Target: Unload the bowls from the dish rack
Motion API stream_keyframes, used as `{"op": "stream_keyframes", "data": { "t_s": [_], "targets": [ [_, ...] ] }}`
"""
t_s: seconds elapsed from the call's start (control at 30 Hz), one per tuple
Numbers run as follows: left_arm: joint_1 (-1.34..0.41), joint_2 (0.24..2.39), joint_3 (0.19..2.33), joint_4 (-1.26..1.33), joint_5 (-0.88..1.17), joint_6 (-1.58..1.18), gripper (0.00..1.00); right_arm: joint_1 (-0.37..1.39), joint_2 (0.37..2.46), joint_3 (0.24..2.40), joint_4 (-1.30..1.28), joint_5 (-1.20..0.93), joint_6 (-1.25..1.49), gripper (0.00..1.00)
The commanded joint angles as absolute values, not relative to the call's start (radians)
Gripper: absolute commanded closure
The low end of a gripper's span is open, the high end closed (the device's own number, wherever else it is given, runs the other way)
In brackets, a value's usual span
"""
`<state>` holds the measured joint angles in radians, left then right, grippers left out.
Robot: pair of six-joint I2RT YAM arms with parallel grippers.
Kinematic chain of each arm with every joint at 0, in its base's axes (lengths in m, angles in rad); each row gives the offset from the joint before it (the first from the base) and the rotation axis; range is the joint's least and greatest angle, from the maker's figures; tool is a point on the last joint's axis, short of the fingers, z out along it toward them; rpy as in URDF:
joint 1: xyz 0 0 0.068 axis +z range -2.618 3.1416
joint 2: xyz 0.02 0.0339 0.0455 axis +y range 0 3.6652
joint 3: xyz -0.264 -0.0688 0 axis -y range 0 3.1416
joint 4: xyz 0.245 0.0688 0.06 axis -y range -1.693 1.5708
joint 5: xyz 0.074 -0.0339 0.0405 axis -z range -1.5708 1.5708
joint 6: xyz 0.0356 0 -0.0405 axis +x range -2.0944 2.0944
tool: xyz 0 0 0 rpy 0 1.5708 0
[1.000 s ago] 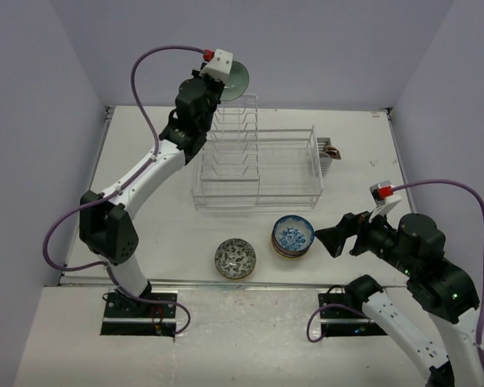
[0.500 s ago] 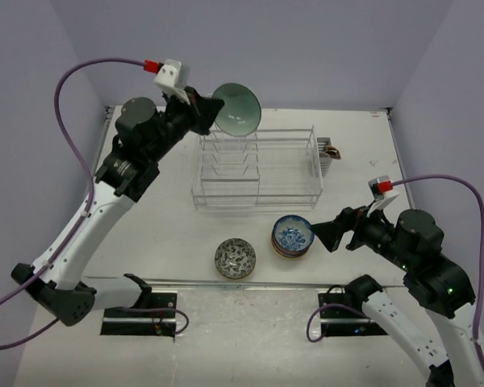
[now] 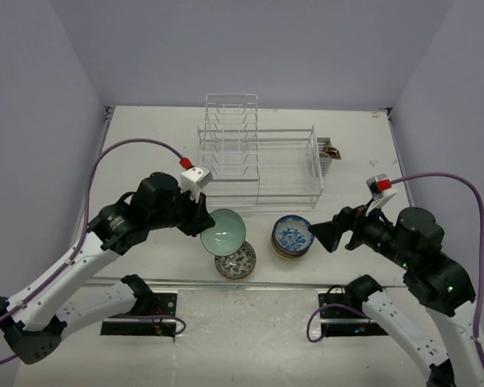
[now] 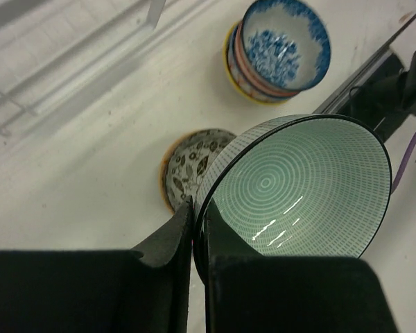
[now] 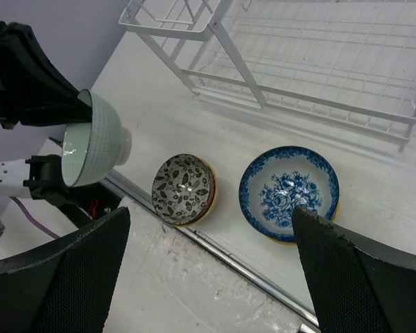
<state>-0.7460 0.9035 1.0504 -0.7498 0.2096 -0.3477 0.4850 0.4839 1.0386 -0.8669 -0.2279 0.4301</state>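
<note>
The left end effector pinched the rim of the green bowl. The bowl hung tilted in the air, close above the leaf-patterned bowl that sat by the near edge of the table. The dish rack, at the middle toward the far edge, showed no bowl in its slots. Just right of the leaf-patterned bowl stood a stack of bowls with a blue floral one on top. The right end effector hovered beside that stack, fingers spread wide and holding nothing. The step in hand looked like setting down the green bowl, probably the last one out. The next move called for levelling it, lowering it into the leaf-patterned bowl or onto bare table beside it, then letting go
</note>
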Motion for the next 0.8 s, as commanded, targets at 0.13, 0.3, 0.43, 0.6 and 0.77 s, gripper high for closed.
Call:
{"op": "stream_keyframes", "data": {
  "t_s": [0.13,0.3,0.43,0.6,0.77],
  "targets": [
    [-0.742,0.943,0.934,-0.79,0.241,-0.35,1.0,0.485,0.482,1.015,-0.83,-0.276,0.436,0.01],
    [-0.75,1.011,0.897,-0.733,0.23,-0.342,1.0,0.486,0.479,1.008,-0.85,-0.267,0.423,0.01],
    [-0.765,1.071,0.9,-0.689,0.212,-0.342,1.0,0.485,0.494,1.003,-0.859,-0.276,0.416,0.01],
    [-0.793,1.12,0.902,-0.638,0.166,-0.353,1.0,0.486,0.497,1.0,-0.85,-0.29,0.416,0.01],
    [-0.833,1.167,0.881,-0.592,0.138,-0.367,1.0,0.485,0.491,0.999,-0.854,-0.284,0.414,0.01]
  ]
}}
